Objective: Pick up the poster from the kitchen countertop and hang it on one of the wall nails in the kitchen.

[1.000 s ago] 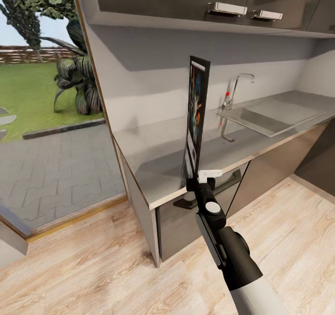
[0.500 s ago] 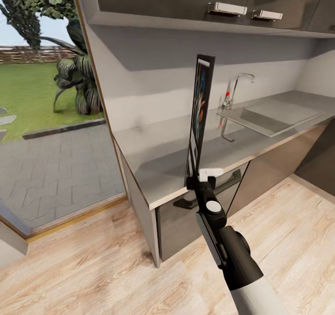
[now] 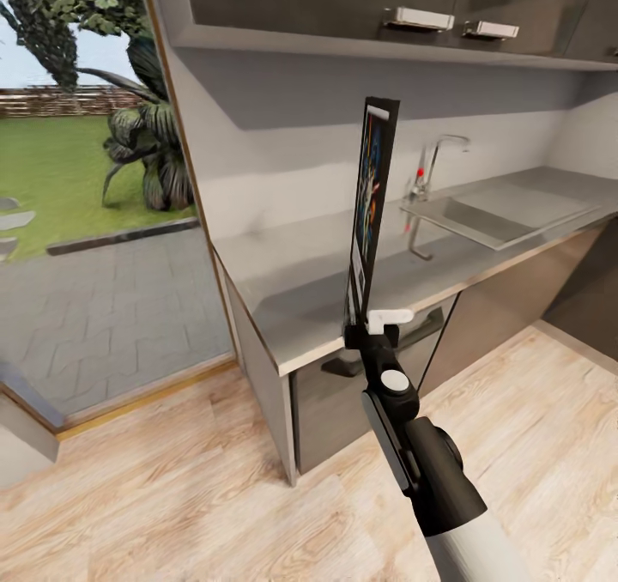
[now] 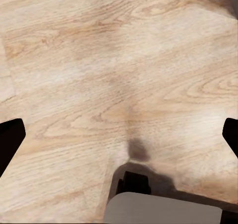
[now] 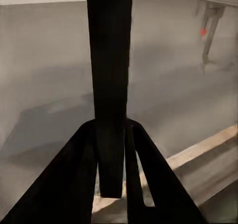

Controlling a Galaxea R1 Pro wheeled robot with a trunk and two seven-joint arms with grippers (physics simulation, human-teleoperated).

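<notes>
Grey steel tabletop runs across mid-frame, sink at right. We hold the poster upright at centre, lifted off it, our right gripper with jaws clamped on its lower edge. Carrying is in hand; next we must find a nail, none visible. Left jaws spread wide over floor.

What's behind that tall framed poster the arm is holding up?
Behind the black-framed Star Wars poster, clamped upright at its lower edge by the right gripper, lie the shiny grey steel countertop and pale wall. The strip directly behind it is covered.
</notes>
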